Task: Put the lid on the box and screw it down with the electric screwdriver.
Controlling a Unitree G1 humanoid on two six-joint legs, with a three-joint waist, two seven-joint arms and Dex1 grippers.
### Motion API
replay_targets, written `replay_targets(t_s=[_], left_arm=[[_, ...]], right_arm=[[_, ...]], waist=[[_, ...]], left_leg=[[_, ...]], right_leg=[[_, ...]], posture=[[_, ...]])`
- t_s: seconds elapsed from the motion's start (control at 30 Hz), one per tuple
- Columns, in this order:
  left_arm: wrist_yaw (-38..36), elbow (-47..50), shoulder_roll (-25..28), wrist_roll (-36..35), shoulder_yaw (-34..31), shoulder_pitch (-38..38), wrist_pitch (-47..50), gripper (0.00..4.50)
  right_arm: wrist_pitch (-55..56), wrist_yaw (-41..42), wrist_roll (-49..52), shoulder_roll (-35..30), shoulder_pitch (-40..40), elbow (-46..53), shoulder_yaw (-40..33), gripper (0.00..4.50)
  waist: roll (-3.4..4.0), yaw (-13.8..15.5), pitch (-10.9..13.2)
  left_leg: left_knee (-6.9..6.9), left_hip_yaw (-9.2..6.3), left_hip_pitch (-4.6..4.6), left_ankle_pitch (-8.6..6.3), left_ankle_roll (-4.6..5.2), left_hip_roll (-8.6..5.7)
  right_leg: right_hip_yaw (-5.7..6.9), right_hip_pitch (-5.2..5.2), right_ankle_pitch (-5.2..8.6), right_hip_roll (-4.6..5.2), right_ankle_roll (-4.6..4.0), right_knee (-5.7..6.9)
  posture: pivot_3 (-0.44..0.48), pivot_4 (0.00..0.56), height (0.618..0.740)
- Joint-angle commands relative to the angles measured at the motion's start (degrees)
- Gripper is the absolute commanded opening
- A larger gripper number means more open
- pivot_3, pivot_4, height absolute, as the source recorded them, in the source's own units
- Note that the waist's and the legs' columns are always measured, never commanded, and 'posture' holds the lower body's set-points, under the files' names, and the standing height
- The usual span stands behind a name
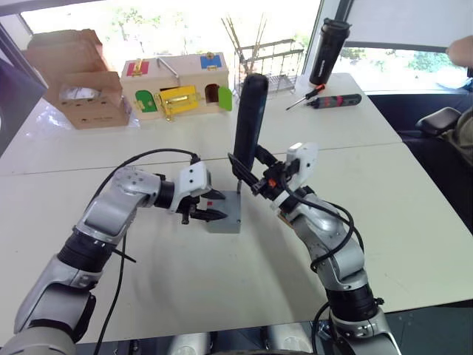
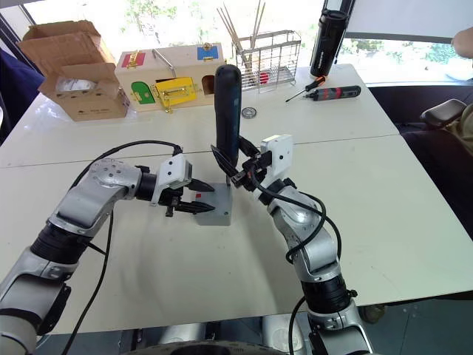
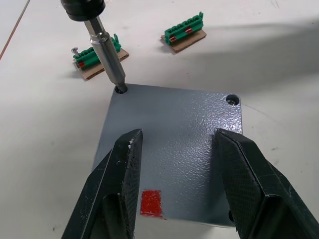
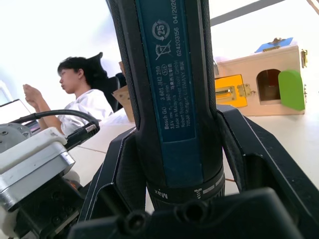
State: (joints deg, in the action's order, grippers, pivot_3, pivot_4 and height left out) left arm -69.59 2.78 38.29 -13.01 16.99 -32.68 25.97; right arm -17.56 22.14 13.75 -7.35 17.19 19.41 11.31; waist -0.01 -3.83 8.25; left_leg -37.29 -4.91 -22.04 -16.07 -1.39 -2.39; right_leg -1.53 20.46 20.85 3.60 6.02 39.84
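1. Right gripper (image 1: 251, 180) has its fingers clamped on the upright electric screwdriver (image 1: 249, 118).
2. Its bit sits in a corner hole of the lid (image 3: 174, 144), which lies on the box (image 1: 225, 214) on the white surface (image 1: 414, 222).
3. Left gripper (image 3: 174, 189) hovers over the lid, fingers apart.

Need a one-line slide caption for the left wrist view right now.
Electric screwdriver bit seated in a corner hole of the lid, left gripper open above it.
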Motion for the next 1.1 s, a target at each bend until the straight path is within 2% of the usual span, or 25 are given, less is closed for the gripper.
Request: replay_targets(t_s=[0.03, 0.27, 0.6, 0.8, 1.1], left_arm=[[0.53, -2.15, 0.37, 1.49, 1.14, 1.55, 1.60, 2.34], [0.45, -1.53, 0.38, 1.40, 0.94, 1.79, 2.27, 2.34], [0.57, -1.52, 0.34, 1.53, 1.02, 1.83, 1.90, 2.34], [0.49, -1.40, 0.34, 1.55, 1.10, 1.83, 1.83, 2.34], [0.35, -1.49, 0.19, 1.68, 1.33, 1.57, 1.63, 2.34]], right_arm=[[-1.33, 1.76, -1.09, -0.24, -2.08, -2.94, 3.89, 1.85], [-2.09, 1.92, -2.33, 0.24, -1.45, -5.29, 4.78, 1.85], [-0.50, 0.93, -2.00, 2.82, -2.01, -9.90, 2.71, 1.85], [0.79, 1.55, -2.01, 2.19, -4.99, -9.58, 2.23, 1.85], [1.38, 0.93, -2.96, 2.64, -5.01, -11.14, 2.95, 1.85]], waist=[[0.03, -0.02, -0.33], [-0.12, -0.02, -0.55], [-0.12, 0.00, -0.61], [-0.11, 0.12, -0.86], [-0.10, 0.29, -0.88]], left_leg=[[0.04, -0.01, 0.04, 0.00, 0.00, 0.03], [0.30, -0.03, 0.63, -0.05, 0.07, 0.04], [0.31, -0.12, 0.70, -0.10, 0.14, 0.07], [0.33, -0.14, 0.70, -0.18, 0.27, 0.07], [0.33, -0.17, 0.77, -0.28, 0.44, 0.07]], right_leg=[[0.00, -0.02, 0.00, 0.00, -0.01, 0.00], [-0.06, -0.63, 0.08, -0.03, -0.15, -0.48], [-0.10, -0.78, 0.10, -0.02, -0.18, -0.65], [-0.10, -0.81, 0.10, -0.02, -0.18, -0.71], [-0.10, -0.89, 0.12, -0.03, -0.21, -0.80]], posture=[[0.000, 0.150, 0.740], [0.000, 0.150, 0.740], [0.000, 0.150, 0.740], [0.000, 0.150, 0.740], [0.000, 0.150, 0.740]])
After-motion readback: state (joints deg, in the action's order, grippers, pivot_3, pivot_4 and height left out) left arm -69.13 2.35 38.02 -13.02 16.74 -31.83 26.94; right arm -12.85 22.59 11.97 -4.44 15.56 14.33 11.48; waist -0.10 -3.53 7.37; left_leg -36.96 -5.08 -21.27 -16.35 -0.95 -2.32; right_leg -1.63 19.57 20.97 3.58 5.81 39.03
